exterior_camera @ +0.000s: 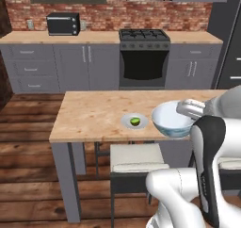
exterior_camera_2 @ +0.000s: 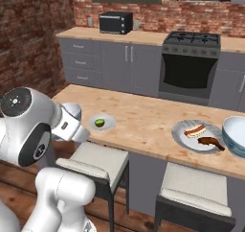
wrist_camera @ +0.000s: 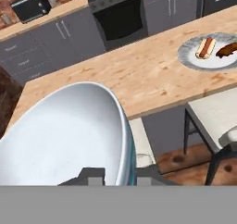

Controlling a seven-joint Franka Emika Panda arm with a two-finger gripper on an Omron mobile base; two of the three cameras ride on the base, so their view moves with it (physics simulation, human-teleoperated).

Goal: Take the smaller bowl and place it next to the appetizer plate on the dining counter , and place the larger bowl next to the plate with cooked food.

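My gripper (wrist_camera: 118, 176) is shut on the rim of a white bowl with a pale inside and a blue-green outside, the smaller bowl (wrist_camera: 65, 135). It hangs tilted in front of the dining counter (exterior_camera: 94, 111). From the left base the smaller bowl (exterior_camera: 172, 119) appears just right of the appetizer plate (exterior_camera: 134, 121) with its green piece, the gripper (exterior_camera: 189, 110) at its right rim. The larger bowl (exterior_camera_2: 235, 136) stands on the counter right beside the plate with cooked food (exterior_camera_2: 198, 134), which carries a sausage in a bun and a brown meat piece (wrist_camera: 210, 49).
Cushioned stools (exterior_camera_2: 98, 161) (exterior_camera_2: 194, 192) stand under the counter's near edge. Behind it run grey cabinets, a black oven with stove (exterior_camera: 143, 57) and a microwave (exterior_camera: 62, 24) against a brick wall. My own arm (exterior_camera_2: 28, 125) blocks the left of the right base view.
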